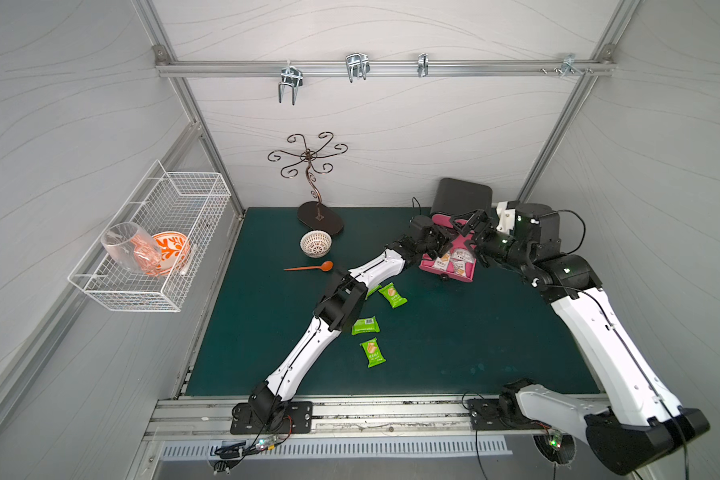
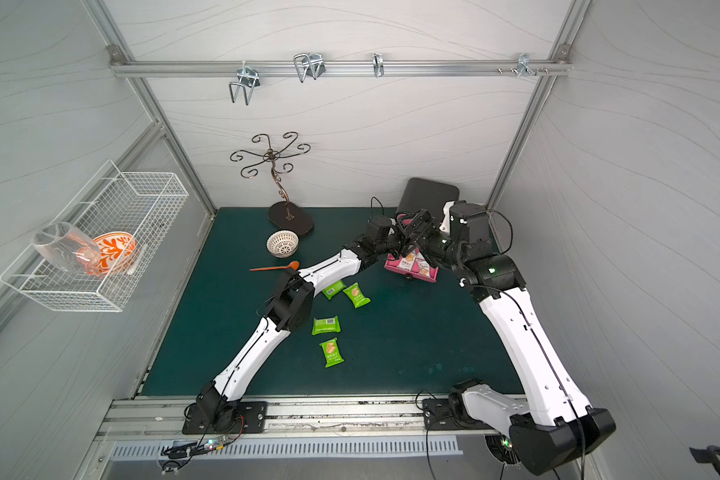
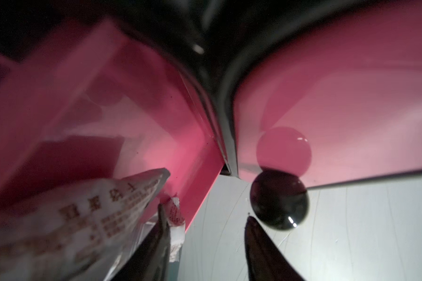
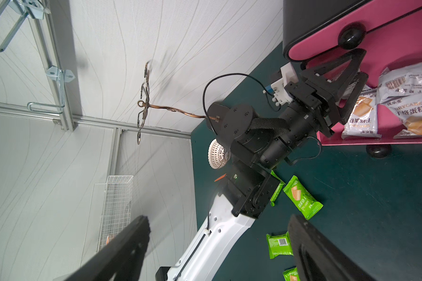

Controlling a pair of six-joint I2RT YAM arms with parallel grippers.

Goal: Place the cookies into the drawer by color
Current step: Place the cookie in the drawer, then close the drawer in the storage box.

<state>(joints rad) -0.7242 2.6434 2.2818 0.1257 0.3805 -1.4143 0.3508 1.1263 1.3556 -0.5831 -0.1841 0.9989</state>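
Cookies (image 4: 361,116) in white wrappers lie together in the drawer (image 1: 462,275), as colour sorting asks. Your left gripper (image 3: 204,212) hangs over them, jaws spread, pinching nothing. The right gripper (image 4: 218,217) waits beside the drawer, likewise spread. Green cookies (image 1: 392,295) lie before the drawer.

- white packet (image 3: 71,219), left wrist view: blurred, print unreadable, cut by frame edge
- green packet (image 1: 373,289) mostly hidden under left arm (image 1: 341,305) in a top view
- drawer (image 1: 427,266) contents partly covered by left gripper (image 1: 443,249) and right gripper (image 1: 466,224); packet count unclear
- another green packet (image 4: 290,275) cropped at right wrist view's edge
- orange bowl (image 1: 175,245) partly behind glass (image 1: 127,245)
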